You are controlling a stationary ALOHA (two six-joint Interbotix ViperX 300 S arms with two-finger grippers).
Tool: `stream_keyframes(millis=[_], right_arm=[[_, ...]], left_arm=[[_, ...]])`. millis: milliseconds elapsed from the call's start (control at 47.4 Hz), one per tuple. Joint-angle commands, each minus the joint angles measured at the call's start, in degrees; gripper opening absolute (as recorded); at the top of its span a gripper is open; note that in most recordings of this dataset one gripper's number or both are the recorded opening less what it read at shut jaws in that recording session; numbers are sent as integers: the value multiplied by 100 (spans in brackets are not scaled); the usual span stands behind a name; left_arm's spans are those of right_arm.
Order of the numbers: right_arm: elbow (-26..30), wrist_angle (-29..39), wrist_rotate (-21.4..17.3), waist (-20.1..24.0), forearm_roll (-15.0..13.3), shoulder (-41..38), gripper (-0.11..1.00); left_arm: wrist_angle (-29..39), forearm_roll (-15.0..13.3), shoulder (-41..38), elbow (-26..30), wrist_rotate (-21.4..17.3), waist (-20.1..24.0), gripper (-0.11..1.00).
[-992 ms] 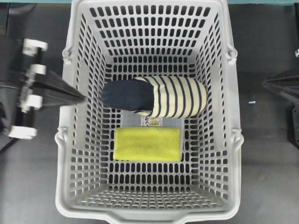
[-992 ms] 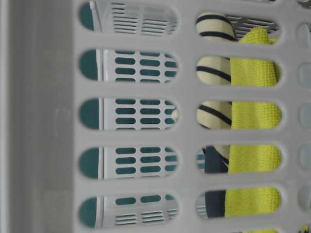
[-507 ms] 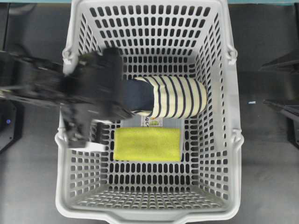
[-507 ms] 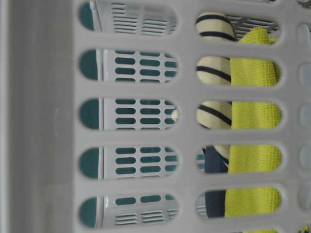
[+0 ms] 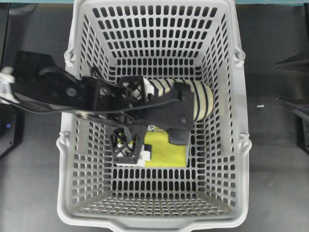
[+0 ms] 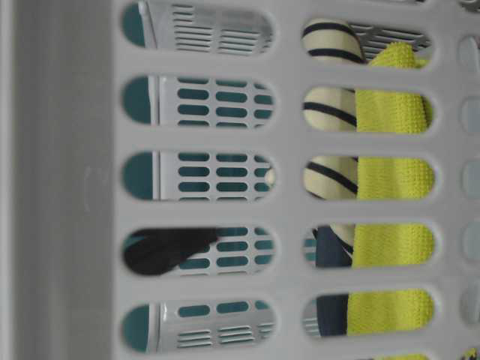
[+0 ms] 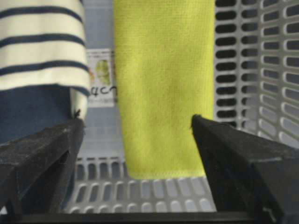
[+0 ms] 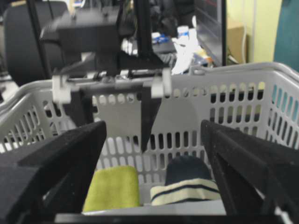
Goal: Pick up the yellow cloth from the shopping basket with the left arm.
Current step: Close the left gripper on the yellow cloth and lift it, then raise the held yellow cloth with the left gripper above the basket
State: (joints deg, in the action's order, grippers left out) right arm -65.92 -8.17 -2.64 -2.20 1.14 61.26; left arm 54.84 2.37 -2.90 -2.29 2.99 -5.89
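The yellow cloth [image 5: 166, 150] lies flat on the floor of the grey shopping basket [image 5: 240, 96], beside the striped slipper [image 5: 202, 99]. My left gripper [image 5: 129, 118] hangs inside the basket over the cloth's left end, wide open and empty. In the left wrist view [image 7: 135, 119] one fingertip is over the slipper's navy toe [image 7: 32, 112] and the other at the cloth's [image 7: 163, 84] outer edge, both above them. One black finger [image 6: 169, 247] shows through a wall slot. My right gripper [image 5: 289, 83] is open and empty outside the basket's right side.
A paper label [image 7: 100, 79] lies on the basket floor between slipper and cloth. The perforated wall [image 7: 261, 70] stands close beside the cloth's outer edge. The right wrist view looks over the rim at cloth [image 8: 112, 189] and slipper [image 8: 187, 186].
My left arm has swung from outside the basket's left side over the rim and now hangs above the cloth's left end. The right gripper's fingers have spread apart.
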Motion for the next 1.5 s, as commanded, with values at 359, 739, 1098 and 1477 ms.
stream_keyframes(millis=[359, 739, 1098, 1477], right_arm=[[18, -202, 9, -62, 9, 9, 78], [9, -185, -9, -62, 18, 18, 78], [-44, -158, -9, -62, 18, 18, 77], [-62, -158, -9, -114, 18, 79, 77]], left_arm=[[-457, 26, -791, -53, 448, -105, 90], [-870, 18, -861, -703, 606, -132, 89], [-773, 26, -756, -879, 589, -149, 50], [-88, 26, -360, -290, 571, -149, 18]])
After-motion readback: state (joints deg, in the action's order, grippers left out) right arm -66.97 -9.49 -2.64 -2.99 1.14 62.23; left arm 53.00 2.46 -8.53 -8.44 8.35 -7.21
